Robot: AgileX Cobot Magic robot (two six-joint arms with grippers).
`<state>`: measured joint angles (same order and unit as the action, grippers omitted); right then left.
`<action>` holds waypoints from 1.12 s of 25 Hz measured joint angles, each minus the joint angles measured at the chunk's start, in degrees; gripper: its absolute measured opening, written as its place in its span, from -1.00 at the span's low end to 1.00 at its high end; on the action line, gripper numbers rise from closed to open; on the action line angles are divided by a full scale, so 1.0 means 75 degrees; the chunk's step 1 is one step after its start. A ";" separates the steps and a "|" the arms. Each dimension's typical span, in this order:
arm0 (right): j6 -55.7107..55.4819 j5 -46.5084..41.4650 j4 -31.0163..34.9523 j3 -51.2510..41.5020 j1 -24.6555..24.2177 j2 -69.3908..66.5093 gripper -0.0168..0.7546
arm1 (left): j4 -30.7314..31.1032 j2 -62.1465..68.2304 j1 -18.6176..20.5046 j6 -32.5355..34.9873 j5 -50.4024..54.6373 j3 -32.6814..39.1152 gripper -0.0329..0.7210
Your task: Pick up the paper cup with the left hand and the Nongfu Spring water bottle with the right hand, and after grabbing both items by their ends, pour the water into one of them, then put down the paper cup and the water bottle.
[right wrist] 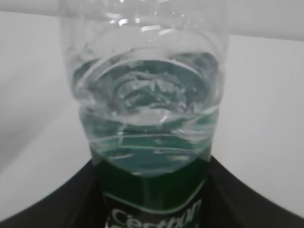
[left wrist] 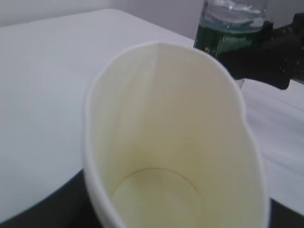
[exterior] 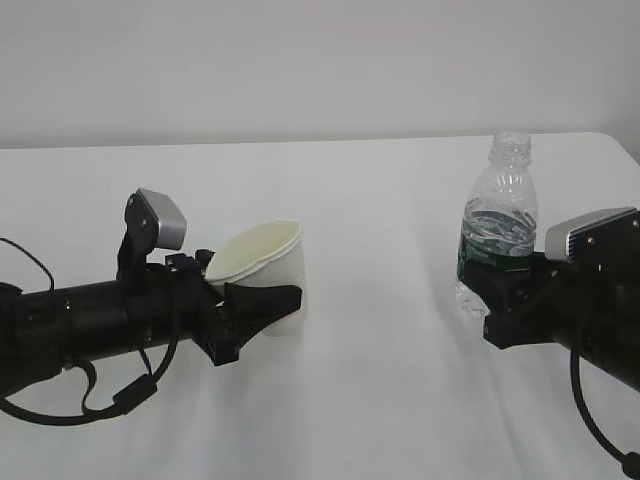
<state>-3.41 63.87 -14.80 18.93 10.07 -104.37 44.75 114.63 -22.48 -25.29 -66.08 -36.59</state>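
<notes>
The white paper cup (exterior: 268, 262) is tilted, with its mouth leaning back toward the left arm and its base low over the table. My left gripper (exterior: 266, 296) is shut on the cup's lower part, and the rim is squeezed oval. The left wrist view looks into the cup (left wrist: 175, 142), which is empty and dry. The C'estbon water bottle (exterior: 500, 220) stands upright and capless, with water (exterior: 497, 232) up to its shoulder. My right gripper (exterior: 506, 290) is shut around the bottle's green label band (right wrist: 152, 190), with black fingers (right wrist: 52, 206) on both sides.
The white table (exterior: 390, 380) runs back to a pale wall. Its right edge (exterior: 625, 150) shows near the bottle. About a hand's width of bare tabletop lies between cup and bottle. From the left wrist, the bottle (left wrist: 229, 33) and the right gripper (left wrist: 266, 59) stand just beyond the cup's rim.
</notes>
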 joint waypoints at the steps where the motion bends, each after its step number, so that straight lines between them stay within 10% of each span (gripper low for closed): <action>1: 0.0000 0.0000 0.0000 -0.0056 0.0000 -0.0001 0.04 | 0.0177 0.0000 0.0000 -0.0043 0.0000 -0.0143 0.15; 28: -0.0092 -0.1856 0.0297 -0.0284 0.0000 0.2182 0.04 | 0.1242 0.0014 -0.1411 -0.0540 0.1814 -0.1370 0.15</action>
<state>-4.10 49.94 -12.57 16.80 10.07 -88.00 54.06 114.73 -33.06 -29.34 -52.47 -46.86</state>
